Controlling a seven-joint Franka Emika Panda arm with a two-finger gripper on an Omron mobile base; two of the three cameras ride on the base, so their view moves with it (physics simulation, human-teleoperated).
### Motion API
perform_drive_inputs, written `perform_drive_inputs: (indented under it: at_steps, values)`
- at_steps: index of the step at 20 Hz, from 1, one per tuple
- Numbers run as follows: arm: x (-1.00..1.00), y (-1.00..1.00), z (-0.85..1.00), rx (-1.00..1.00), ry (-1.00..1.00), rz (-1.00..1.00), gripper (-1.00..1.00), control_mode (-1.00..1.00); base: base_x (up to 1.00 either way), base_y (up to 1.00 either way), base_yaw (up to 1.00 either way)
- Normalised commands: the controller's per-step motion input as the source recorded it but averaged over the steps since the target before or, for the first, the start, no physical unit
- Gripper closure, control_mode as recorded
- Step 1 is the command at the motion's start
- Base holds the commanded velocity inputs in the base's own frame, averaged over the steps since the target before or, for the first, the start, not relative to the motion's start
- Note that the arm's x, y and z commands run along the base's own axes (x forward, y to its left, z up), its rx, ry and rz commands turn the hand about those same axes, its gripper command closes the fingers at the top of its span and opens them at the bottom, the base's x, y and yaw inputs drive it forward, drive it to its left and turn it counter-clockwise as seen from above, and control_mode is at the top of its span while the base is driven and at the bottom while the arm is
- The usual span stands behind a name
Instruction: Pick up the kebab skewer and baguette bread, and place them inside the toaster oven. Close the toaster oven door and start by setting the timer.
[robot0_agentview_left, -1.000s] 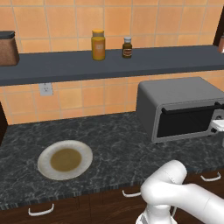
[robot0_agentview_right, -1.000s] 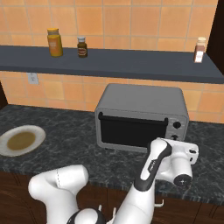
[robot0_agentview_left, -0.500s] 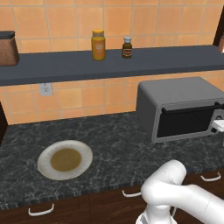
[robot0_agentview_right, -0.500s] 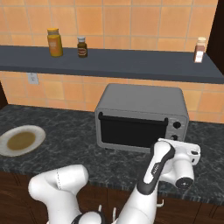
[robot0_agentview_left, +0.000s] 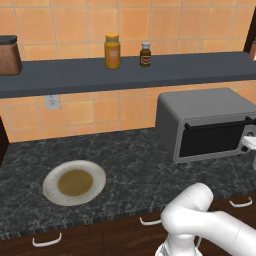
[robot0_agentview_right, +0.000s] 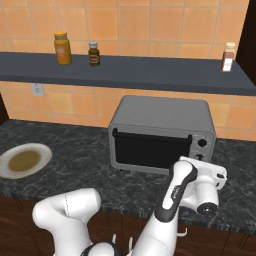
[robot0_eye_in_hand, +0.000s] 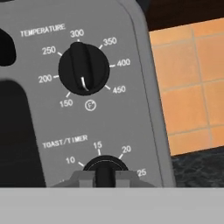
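A: Pincer state?

B: Gripper (robot0_eye_in_hand: 103, 177) pressed together, pinching the raised ridge of the timer knob (robot0_eye_in_hand: 105, 168). Grey fingertips (robot0_eye_in_hand: 83, 178) at 9 and 3 of the ridge, touching it on both flanks.

A: Ridge axis?

B: Running 12 to 6 in the hand view, top end toward the 15 mark. Squarely across the grip, so well set for a twist about the knob's centre.

A: Marks round the dial?

B: 10 at about 10 o'clock, 15 at 12, 20 at 1, 25 near 3. Rising clockwise, so probably a clockwise wrist roll to set time. Lower half of the dial hidden.

A: Anything close enough to confuse?

B: Temperature knob (robot0_eye_in_hand: 83, 68) at 12 from the pincer, well apart, untouched.

A: Whereabouts of the oven?

B: Toaster oven (robot0_agentview_right: 160, 117) on the dark counter (robot0_agentview_right: 75, 155), against the tiled wall, at 12 from the base in the right base view. Hand up against the knob column at its right edge. Toaster oven door (robot0_agentview_right: 150, 150) upright and shut. Glass too dark to tell what lies inside.

A: Plate?

B: Plate (robot0_agentview_left: 74, 182) at 9 from the oven, well apart, bearing a brownish patch.

A: Stage?

B: Judged last step: timer gripped, not yet judged turned.
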Motion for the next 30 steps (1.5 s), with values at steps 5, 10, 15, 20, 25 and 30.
perform_drive_inputs:
  at_steps: [5,10,15,20,25,30]
  values:
    - [0.0,0.0,0.0,0.26,0.0,-0.04,1.0,-1.0,0.0,0.0,0.0]
    - [0.0,0.0,0.0,0.31,0.0,-0.04,1.0,-1.0,0.0,0.0,0.0]
    - [0.0,0.0,-0.03,0.34,-0.02,-0.03,1.0,-1.0,0.0,0.0,0.0]
    - [0.0,0.0,-0.07,0.39,-0.07,0.0,1.0,-1.0,0.0,0.0,0.0]
    - [0.0,0.0,-0.06,0.38,-0.07,0.0,1.0,-1.0,0.0,0.0,0.0]
    - [0.0,0.0,-0.06,0.36,-0.05,-0.01,1.0,-1.0,0.0,0.0,0.0]
